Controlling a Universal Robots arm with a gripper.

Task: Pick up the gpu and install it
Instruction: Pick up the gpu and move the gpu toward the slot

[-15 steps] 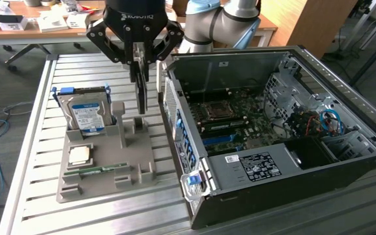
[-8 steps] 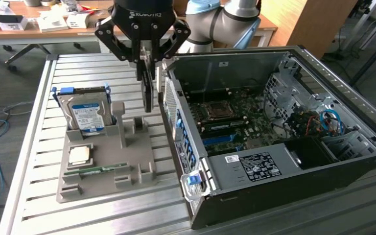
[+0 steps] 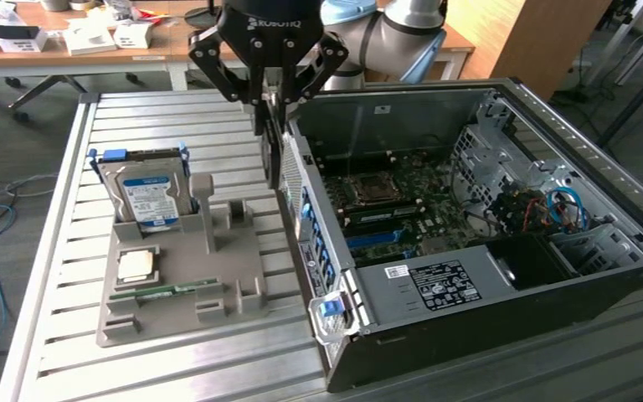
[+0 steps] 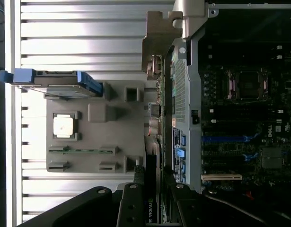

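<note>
- Nearest in the exterior view is the open computer case [image 3: 501,335], lying on its side on the slatted metal table [image 3: 54,352]. A labelled power supply [image 3: 439,285] sits at its near end and the motherboard [image 3: 388,201] lies beyond it.
- On the exterior view's left of the case, a gray parts tray [image 3: 177,314] rests on the table. A narrow memory stick [image 3: 165,291] stands on its long edge in its near part, with a square processor chip [image 3: 135,265] just behind it.
- Farther back in the tray, a hard drive [image 3: 151,201] with a blue-white label and blue side rails stands upright in its slot.
- The gpu [image 3: 267,151] hangs edge-on and upright in the gap between the tray and the case's perforated wall. It is just beside that wall and outside the case, so it is not yet installed.
- In the wrist view the card [image 4: 150,210] runs as a thin strip along the case wall, with its metal bracket end farthest from the fingers.
- The gripper [image 3: 268,105] is above the card, with its fingers [image 4: 131,208] drawn in tight against both faces. It is clamped on the gpu, leaving a gap only as wide as the card.
- Behind it, the silver and blue arm [image 3: 400,29] rises, and a wooden desk [image 3: 76,50] with small boxes stands farthest back.
</note>
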